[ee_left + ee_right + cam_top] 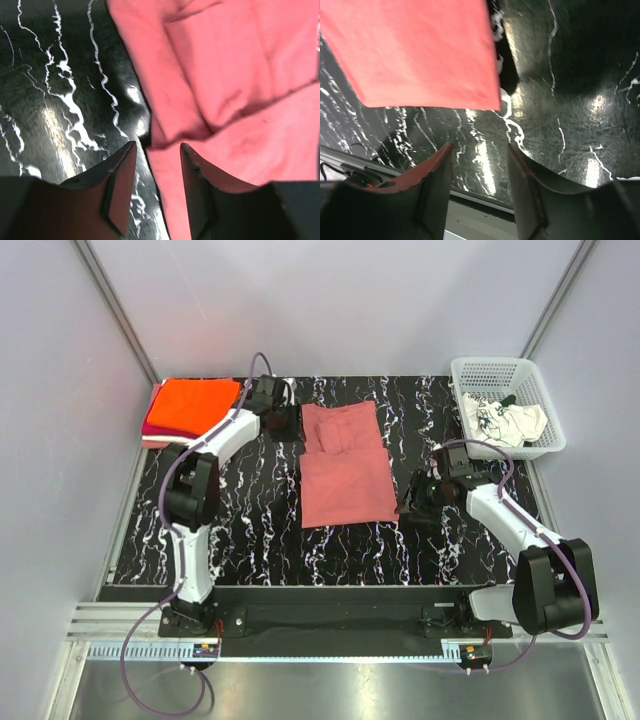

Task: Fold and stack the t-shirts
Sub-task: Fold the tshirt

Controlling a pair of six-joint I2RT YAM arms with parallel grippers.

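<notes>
A dusty rose-red t-shirt [345, 465] lies in the middle of the table, folded into a long strip with a sleeve tucked over its far half. My left gripper [285, 422] hovers at its far left edge. In the left wrist view that gripper [157, 145] is open, and the shirt's edge [165, 165] runs under the gap. My right gripper [412, 505] is off the shirt's near right corner. In the right wrist view it [480, 146] is open over bare table, apart from the cloth [420, 55]. An orange t-shirt [195, 405] lies folded on a magenta one [150, 428] at the far left.
A white mesh basket [470, 370] stands at the far right and holds a crumpled white t-shirt with black print [505, 420]. The black marbled table [250, 510] ends at a metal rail along its near edge [470, 197]. Grey walls close in the sides and back.
</notes>
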